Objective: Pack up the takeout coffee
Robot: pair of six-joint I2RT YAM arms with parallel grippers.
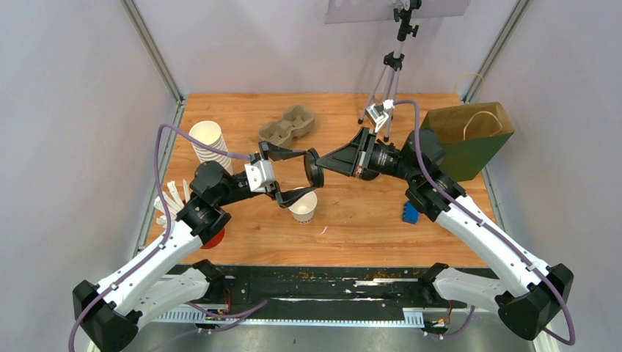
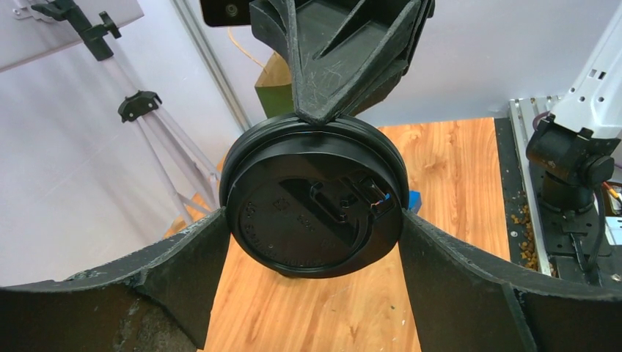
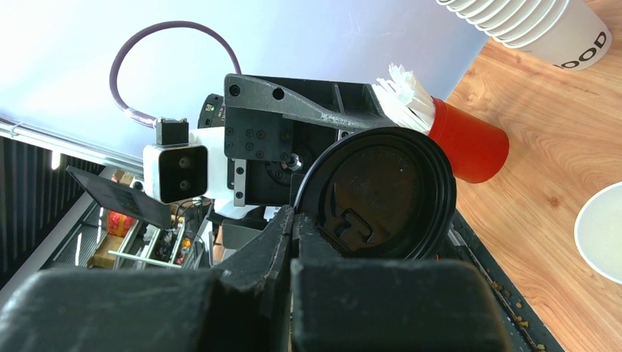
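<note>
A round black lid (image 1: 313,169) (image 2: 315,213) (image 3: 381,191) hangs upright in the air above the table's middle. My right gripper (image 1: 323,163) (image 3: 293,213) is shut on its rim, coming from the right. From the left, my left gripper (image 1: 311,171) (image 2: 314,220) straddles the lid with its jaws wide, and both fingers (image 2: 209,249) touch opposite sides of the rim. Just below on the table stands a lidless white paper cup (image 1: 303,207) (image 3: 601,231).
A cardboard cup carrier (image 1: 287,125) lies at the back. A green paper bag (image 1: 469,139) stands back right, a tripod (image 1: 389,81) beside it. Stacked white cups (image 1: 207,143) and a red cup of white sticks (image 3: 462,143) sit at the left. A blue object (image 1: 409,213) lies under the right arm.
</note>
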